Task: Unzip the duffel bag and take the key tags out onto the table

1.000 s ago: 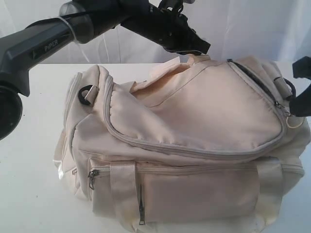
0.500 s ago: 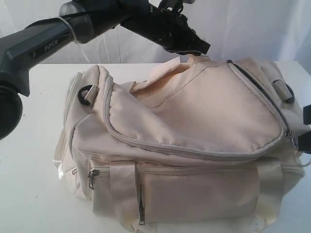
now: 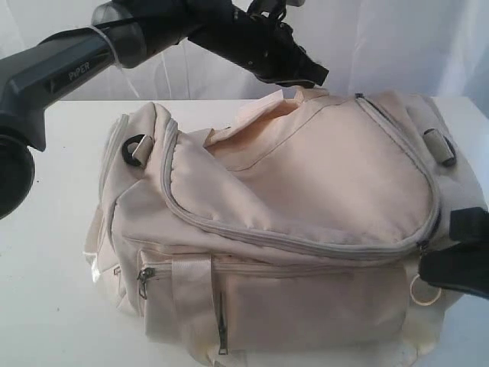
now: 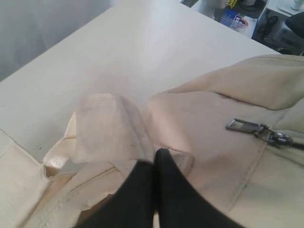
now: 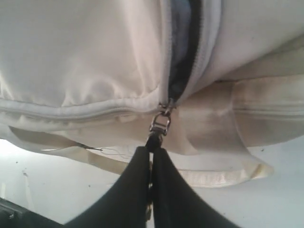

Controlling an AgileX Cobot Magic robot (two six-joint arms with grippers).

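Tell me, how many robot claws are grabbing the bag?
2. The left gripper pinches a handle on top of the duffel bag; the right gripper pinches the zipper pull at one end.

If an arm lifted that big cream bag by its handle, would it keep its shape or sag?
Probably sag: the duffel bag is soft, creased fabric, slumped on the table. It likely slides when tugged, perhaps why the left fingers pinch its handle while the right fingers grip the zipper pull.
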